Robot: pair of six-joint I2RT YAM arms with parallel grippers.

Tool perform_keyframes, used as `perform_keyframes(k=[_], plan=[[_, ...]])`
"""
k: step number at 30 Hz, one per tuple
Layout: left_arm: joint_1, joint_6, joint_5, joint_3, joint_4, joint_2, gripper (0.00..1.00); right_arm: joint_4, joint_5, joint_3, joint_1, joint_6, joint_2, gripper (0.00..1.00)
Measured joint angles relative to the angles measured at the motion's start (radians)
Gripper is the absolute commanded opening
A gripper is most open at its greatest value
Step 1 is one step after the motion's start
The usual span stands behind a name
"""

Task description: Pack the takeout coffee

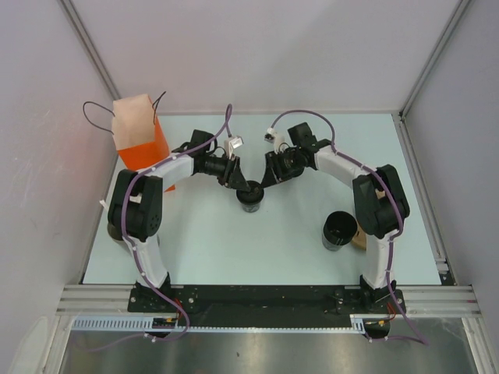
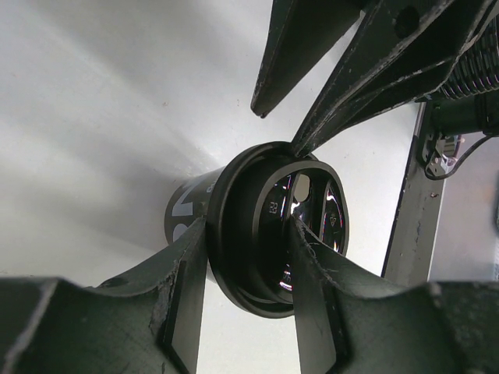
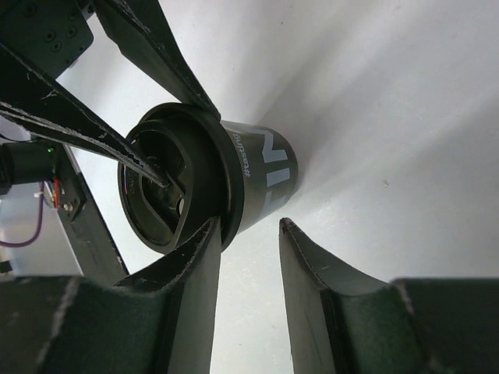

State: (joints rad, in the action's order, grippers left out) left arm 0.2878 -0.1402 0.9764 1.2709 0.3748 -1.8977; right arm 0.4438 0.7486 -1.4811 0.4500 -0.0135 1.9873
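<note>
The takeout coffee (image 1: 250, 197) stands upright mid-table, a small black cup (image 3: 261, 167) with a ridged black lid (image 2: 257, 226). My left gripper (image 2: 248, 226) comes from the left and is shut on the lid's rim, one finger (image 2: 187, 273) outside the rim and the other (image 2: 316, 273) on the lid's top. My right gripper (image 3: 249, 224) reaches in from the right and stands open. Its left finger (image 3: 195, 273) rests against the lid's edge, its other finger (image 3: 316, 273) hangs apart from the cup, and nothing lies between them. In the top view the left gripper (image 1: 240, 185) and right gripper (image 1: 267, 181) meet over the cup.
An orange paper bag (image 1: 139, 134) with dark string handles stands open at the back left, close to the left arm. A wider black cup (image 1: 339, 230) stands at the front right beside the right arm, with a brown thing (image 1: 359, 239) at its right.
</note>
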Motion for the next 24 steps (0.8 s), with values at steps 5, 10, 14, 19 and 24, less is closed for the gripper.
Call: perform_keyframes(k=[5,10,14,19,24], plan=[[0.0,0.0,0.002,0.001,0.001,0.0,0.47,0.053,-0.017,-0.031,0.0,0.042,-0.002,0.48],[0.0,-0.008,0.001,0.01,0.012,0.0,0.52,0.104,-0.019,-0.064,-0.013,0.071,-0.005,0.5],[0.0,-0.019,-0.005,0.028,0.04,0.0,0.56,0.115,-0.014,-0.067,-0.018,0.074,-0.014,0.51],[0.0,-0.026,-0.008,0.057,0.078,0.0,0.64,0.113,0.0,-0.067,-0.018,0.074,-0.014,0.52],[0.0,-0.021,0.011,0.101,0.091,0.0,0.7,0.113,0.009,-0.067,-0.017,0.074,-0.014,0.55]])
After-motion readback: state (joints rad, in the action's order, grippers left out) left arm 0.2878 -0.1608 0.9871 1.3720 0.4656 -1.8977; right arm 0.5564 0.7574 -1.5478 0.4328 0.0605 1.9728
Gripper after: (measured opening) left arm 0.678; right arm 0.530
